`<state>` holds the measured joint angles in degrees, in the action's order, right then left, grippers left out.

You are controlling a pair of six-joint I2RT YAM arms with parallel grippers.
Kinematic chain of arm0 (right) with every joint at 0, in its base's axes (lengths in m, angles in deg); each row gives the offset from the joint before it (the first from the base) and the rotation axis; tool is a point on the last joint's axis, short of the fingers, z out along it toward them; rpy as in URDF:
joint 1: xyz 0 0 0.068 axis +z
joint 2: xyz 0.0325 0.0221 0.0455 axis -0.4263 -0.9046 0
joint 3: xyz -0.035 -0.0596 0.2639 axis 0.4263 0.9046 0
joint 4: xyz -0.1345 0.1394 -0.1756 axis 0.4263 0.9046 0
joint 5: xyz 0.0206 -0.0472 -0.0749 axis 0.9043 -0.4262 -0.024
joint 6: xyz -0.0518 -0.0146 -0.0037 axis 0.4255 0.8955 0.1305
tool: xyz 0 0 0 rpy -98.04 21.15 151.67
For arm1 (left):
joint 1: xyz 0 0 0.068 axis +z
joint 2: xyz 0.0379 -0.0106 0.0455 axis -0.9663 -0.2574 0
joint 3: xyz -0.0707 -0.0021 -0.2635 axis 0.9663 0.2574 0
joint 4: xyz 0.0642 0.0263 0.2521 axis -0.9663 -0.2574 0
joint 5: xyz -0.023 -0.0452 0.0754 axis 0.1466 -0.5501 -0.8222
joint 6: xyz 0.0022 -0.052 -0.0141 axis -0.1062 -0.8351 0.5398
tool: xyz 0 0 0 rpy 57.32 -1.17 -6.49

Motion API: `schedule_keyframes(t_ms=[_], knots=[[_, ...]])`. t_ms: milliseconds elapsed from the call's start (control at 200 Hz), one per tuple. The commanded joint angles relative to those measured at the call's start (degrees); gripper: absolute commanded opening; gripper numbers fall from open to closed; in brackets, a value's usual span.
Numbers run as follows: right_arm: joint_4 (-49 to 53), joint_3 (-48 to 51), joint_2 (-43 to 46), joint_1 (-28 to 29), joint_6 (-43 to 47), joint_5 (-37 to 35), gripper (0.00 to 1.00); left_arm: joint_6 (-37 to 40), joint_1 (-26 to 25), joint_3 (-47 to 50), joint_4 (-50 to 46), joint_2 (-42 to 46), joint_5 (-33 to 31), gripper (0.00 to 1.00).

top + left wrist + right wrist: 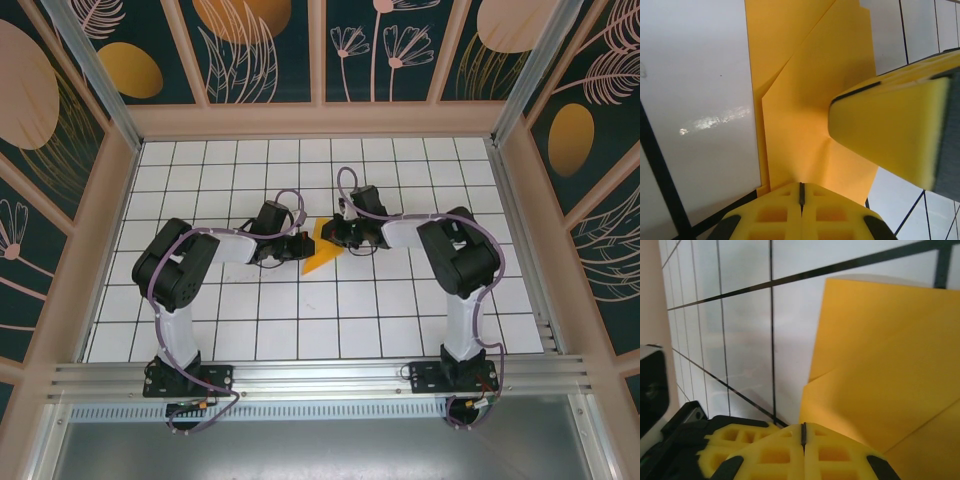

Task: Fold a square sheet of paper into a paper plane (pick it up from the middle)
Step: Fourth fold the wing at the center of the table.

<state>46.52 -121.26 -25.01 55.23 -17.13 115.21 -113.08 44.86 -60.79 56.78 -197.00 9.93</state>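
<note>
Left fingers point(765, 220) together, right fingers point(835, 455) together too, both tips bearing on the creased orange paper point(318, 255) lying on the desk point(300, 340) between them. Smart play, I reckon: one tip pins the layers while the other runs slowly along the fold.

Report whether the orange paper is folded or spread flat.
Folded: the orange paper shows overlapping layers with diagonal edges, forming a pointed shape.

From above, the sheet of paper point(320, 258) half disappears under the left gripper point(300, 247) and right gripper point(337, 238), its creases too small to read. Close up, a blurred finger point(890, 135) covers part of it, and its edges run out of frame.
</note>
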Motion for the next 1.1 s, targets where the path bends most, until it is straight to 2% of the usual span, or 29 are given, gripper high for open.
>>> schedule_keyframes(t_ms=[0,300,555,786,956,1096], knots=[[1.4,-1.2,-2.1,-0.1,-0.6,-1.0,0.00,0.8,-0.1,1.6,-7.4,-4.2,-4.1,0.00],[7.2,-0.5,-4.4,-0.3,0.9,-6.2,0.00,0.5,-0.1,0.0,-7.2,-2.4,-2.7,0.00],[12.5,-0.8,-6.7,-0.3,1.2,-8.7,0.00,-2.2,-0.1,-0.9,-2.7,4.7,2.7,0.17],[13.0,-0.8,-7.3,-0.3,0.9,-8.6,0.00,-5.2,-0.1,2.3,0.9,4.5,7.2,0.18],[13.4,-1.1,-7.5,-0.2,0.9,-8.5,0.00,-4.8,-0.3,3.5,0.0,3.8,8.2,0.18],[13.7,-1.2,-8.0,-0.2,0.8,-8.5,0.00,-4.0,-0.4,4.3,-1.8,3.5,6.6,0.18]])
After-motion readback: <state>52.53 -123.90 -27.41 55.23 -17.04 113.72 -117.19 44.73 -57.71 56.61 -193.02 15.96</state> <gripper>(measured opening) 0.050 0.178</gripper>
